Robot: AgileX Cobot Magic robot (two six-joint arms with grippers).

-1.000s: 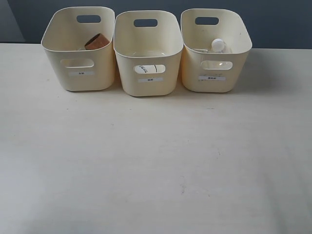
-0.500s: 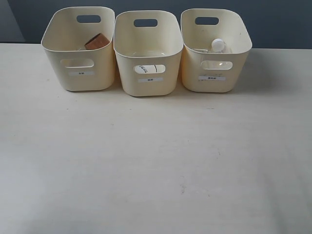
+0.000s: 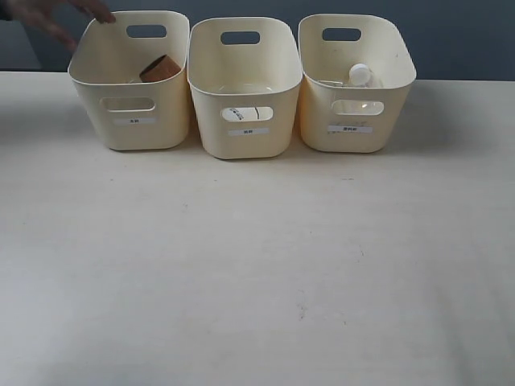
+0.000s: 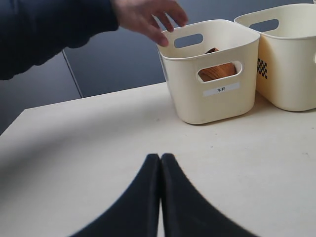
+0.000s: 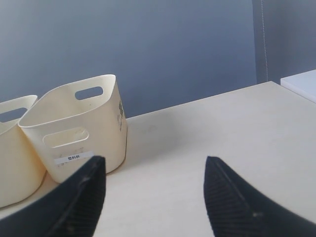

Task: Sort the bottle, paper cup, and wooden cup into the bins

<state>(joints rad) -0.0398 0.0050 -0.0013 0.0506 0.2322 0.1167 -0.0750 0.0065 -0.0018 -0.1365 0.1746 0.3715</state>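
smooth cream plastic bins (image 3: 245, 121) with rounded corners hold a rounded wooden cup (image 3: 159, 68).

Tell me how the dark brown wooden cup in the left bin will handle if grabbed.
The rounded dark brown wooden cup lies tilted against the cream plastic bin wall, so it probably rolls when nudged. Its smooth curved side may slip. It looks rigid.

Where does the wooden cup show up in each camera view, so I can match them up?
Exterior view: the wooden cup lies tilted inside the leftmost bin.
Left wrist view: it shows through the handle cut-out of the nearest bin, wooden cup.
Right wrist view: not in it.
Shared landmark: the person's hand by that bin's rim, hand.
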